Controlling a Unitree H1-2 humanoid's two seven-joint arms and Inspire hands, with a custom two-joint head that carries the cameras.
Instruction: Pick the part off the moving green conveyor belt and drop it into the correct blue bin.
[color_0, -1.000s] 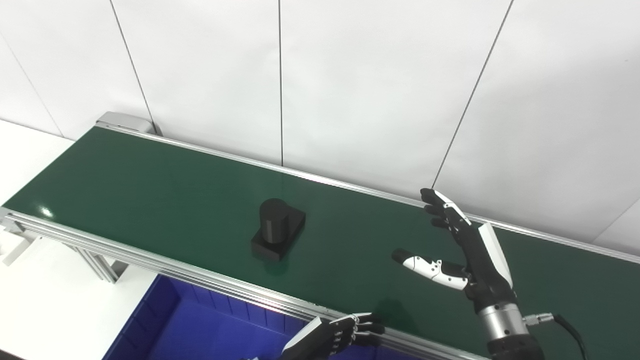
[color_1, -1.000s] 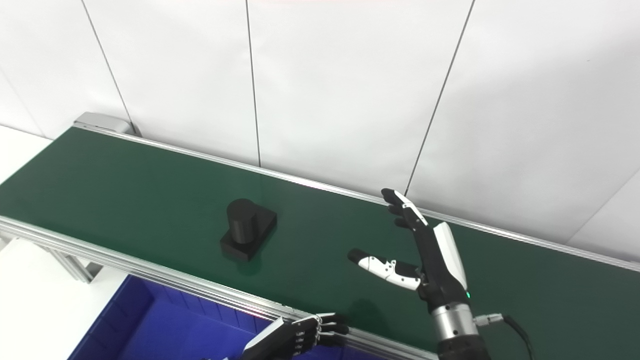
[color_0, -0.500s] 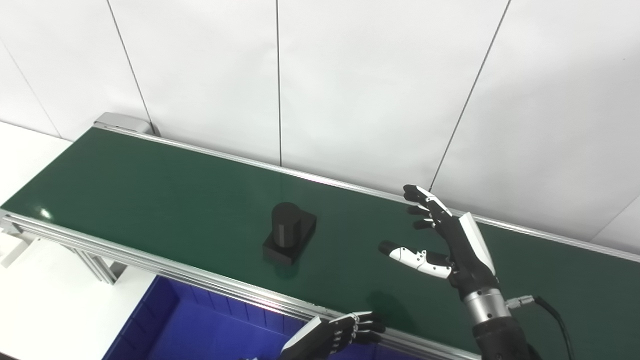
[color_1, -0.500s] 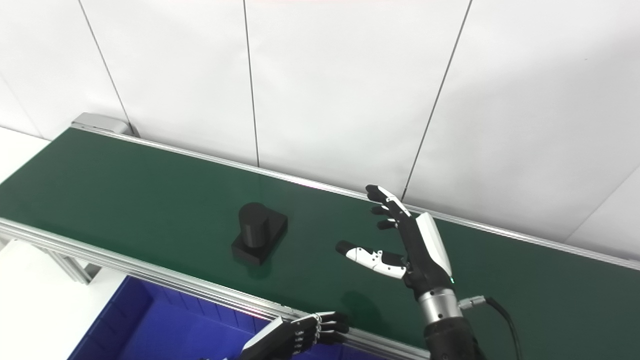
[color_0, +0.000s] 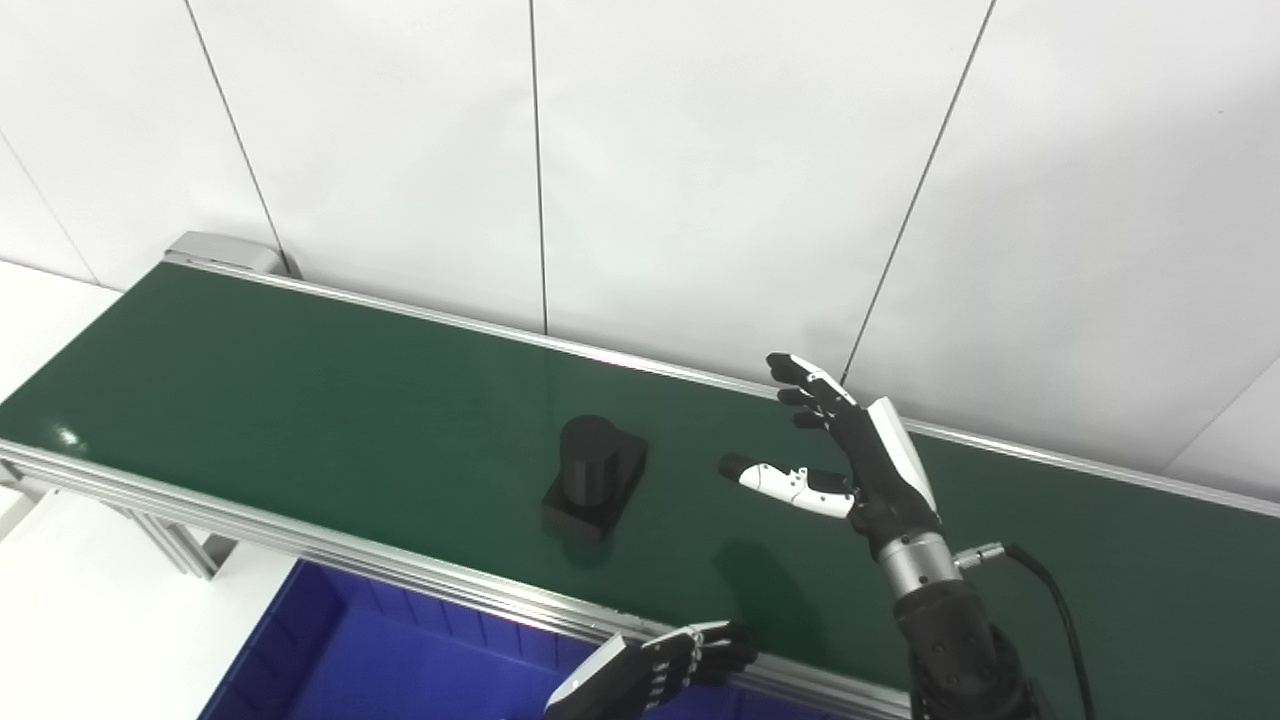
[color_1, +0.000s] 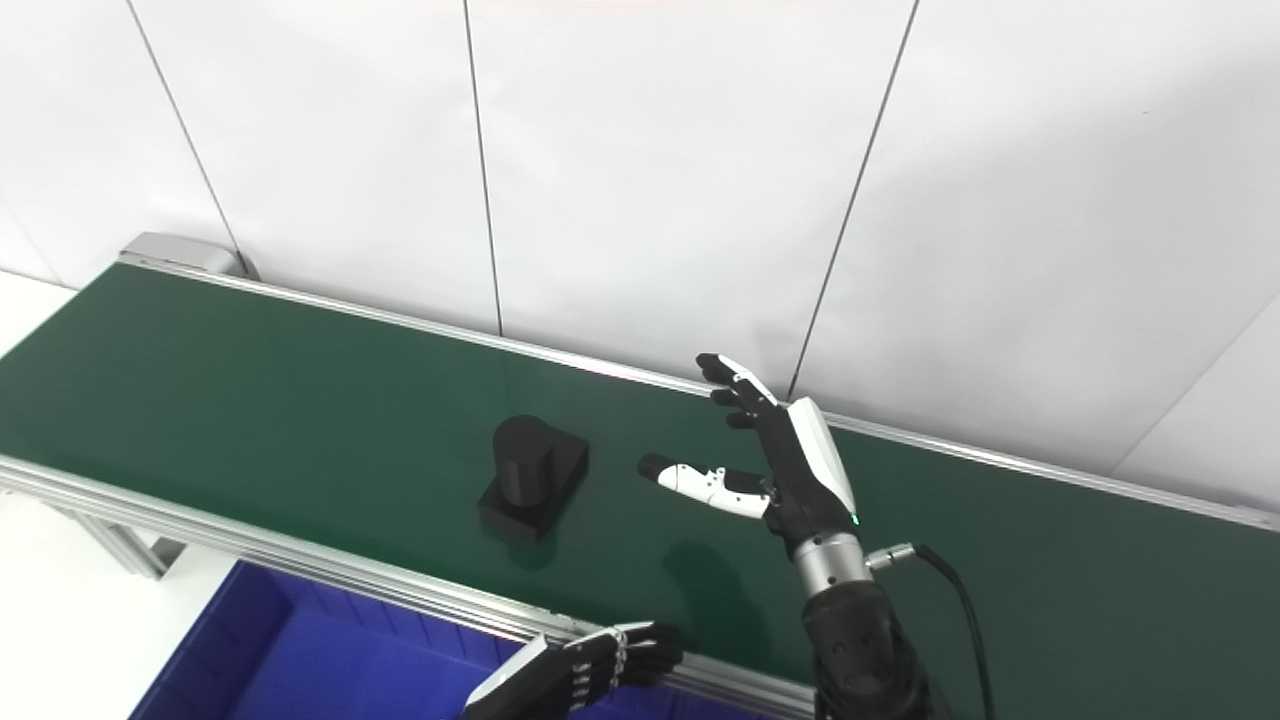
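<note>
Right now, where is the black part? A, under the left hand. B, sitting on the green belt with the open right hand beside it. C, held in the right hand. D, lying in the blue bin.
B: the black part sits on the green belt, apart from the open right hand beside it.

Twin head views, downward over conveyor belt (color_0: 300, 400)

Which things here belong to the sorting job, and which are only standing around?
Belong to the job:
- black part on the belt
- green conveyor belt
- blue bin
- right hand, open beside the part
- left hand, low by the rail

Only around:
- white wall panels
- black cable
</note>
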